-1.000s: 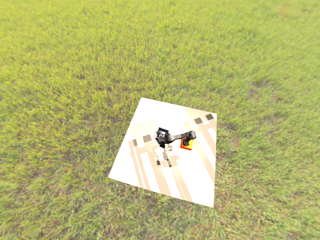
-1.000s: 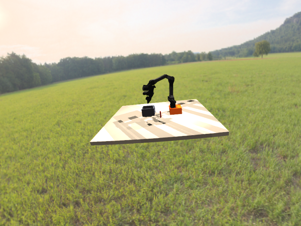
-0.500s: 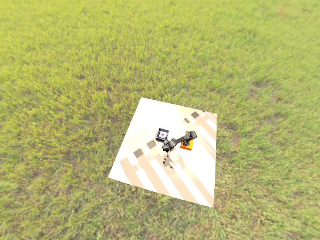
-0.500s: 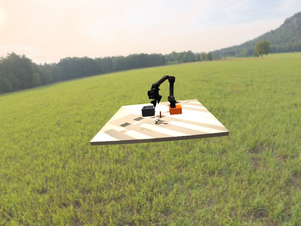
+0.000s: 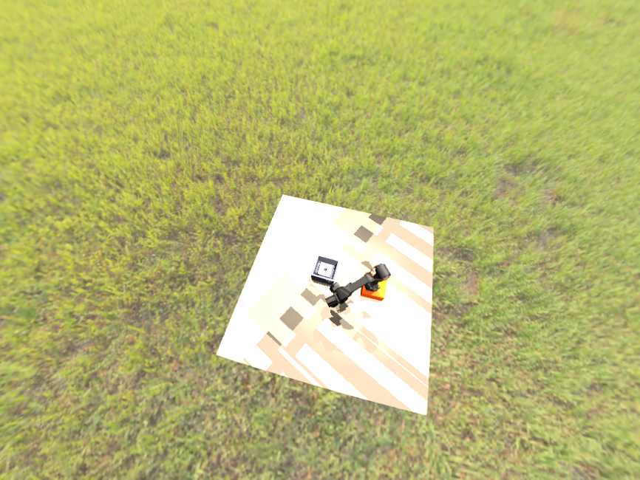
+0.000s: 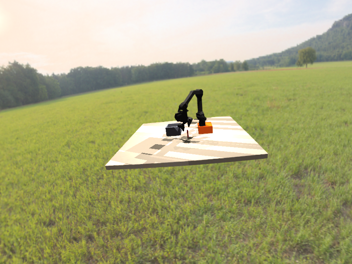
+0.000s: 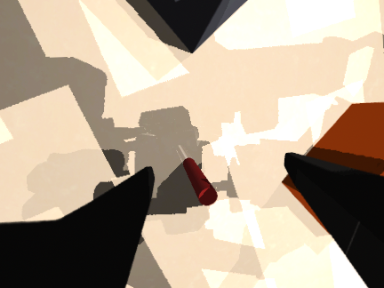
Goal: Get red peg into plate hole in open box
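Top view first. We see the arm (image 5: 359,283) (image 6: 199,106) reaching out from its orange block (image 5: 380,295) (image 6: 205,130) (image 7: 360,129), bent, with the pincer (image 5: 331,299) (image 6: 185,126) (image 7: 218,165) near the dark box (image 5: 323,281) (image 6: 173,131) (image 7: 191,22) but off to one side of it, not over it. The plate (image 5: 321,273) shows inside the box, with a small dark spot at its middle, likely the hole (image 5: 325,269). We can't pick out the peg here (probably under the hand).

Exterior view. The red peg (image 6: 187,133) (image 7: 196,178) stands upright on the board (image 6: 221,159) (image 5: 268,247) (image 7: 258,173), between the box and the orange block, apart from both. The pincer hangs above it, pointing down, a little toward the box side as we look. The elbow is high, the forearm slopes down to the wrist, and the fingers look to be above the peg's top or close to it; we can't tell the exact gap. Only one arm, so no question of which is nearer.

Wrist view. The fingers are spread wide with nothing between them. The peg shows in the space framed by the two tips, slightly nearer the left-hand one in this view and somewhat lower in the picture than the tips. Its long axis runs roughly along our line of sight, top end toward us. We judge this as lining up for the grasp: a small sideways correction, then straight down before closing. A tip could knock the peg over if we drop off-centre.
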`<state>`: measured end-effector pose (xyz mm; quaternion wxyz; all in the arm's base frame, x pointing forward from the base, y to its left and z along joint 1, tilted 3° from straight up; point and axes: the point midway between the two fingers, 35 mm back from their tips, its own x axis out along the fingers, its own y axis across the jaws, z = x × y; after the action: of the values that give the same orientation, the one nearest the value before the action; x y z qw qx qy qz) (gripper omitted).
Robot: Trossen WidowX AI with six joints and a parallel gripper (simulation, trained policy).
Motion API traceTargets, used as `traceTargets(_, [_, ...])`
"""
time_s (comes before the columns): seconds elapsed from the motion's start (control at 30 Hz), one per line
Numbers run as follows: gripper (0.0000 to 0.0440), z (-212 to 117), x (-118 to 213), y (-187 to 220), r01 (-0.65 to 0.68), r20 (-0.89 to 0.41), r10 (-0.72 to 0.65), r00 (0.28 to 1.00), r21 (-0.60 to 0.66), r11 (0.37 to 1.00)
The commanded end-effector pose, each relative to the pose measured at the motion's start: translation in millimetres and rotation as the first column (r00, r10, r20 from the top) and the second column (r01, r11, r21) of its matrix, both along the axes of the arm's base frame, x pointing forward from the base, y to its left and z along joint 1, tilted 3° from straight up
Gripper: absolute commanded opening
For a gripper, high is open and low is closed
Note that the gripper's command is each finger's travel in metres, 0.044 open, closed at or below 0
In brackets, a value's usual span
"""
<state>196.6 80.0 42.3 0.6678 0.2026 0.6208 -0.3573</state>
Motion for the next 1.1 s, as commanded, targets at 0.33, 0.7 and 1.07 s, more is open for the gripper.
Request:
traceTargets(0.33, [0.0389,-56.0,-5.2,10.5,0.095,0.066,-0.099,0.993,0.063,0.993])
traceTargets(0.7, [0.0109,-62.8,-11.5,12.9,0.144,0.012,-0.147,0.989,0.11,0.983])
traceTargets(1.07, [0.0,-45.6,1.3,2.1,0.098,0.064,-0.104,0.993,0.09,0.991])
